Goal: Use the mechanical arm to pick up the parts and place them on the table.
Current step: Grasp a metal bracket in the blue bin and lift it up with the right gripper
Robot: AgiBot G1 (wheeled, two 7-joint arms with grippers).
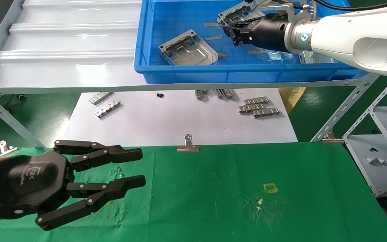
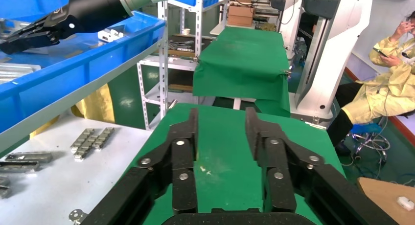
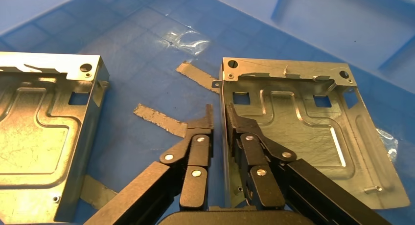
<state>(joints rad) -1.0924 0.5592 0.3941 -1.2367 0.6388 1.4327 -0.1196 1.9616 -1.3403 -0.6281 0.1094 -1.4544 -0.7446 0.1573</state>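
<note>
The big table [image 1: 281, 174] with its bright green cloth has no silver-grey metal parts on it yet. Both parts lie in the blue plastic tray [image 1: 186, 72] up on the shelf. The white right arm reaches into the tray, and its black right gripper [image 1: 229, 30] is closing on the raised side wall of the far bracket [image 1: 237, 15]. To do this well, it should squeeze the thin wall firmly and lift straight up, so the part does not tip or slide. The other bracket [image 1: 187, 48] waits nearby. The black left gripper [image 1: 131, 169] hangs over the green cloth with jaws slightly open, holding nothing. Only the right wrist view shows one finger [image 3: 199, 137] outside the wall and one inside.
</note>
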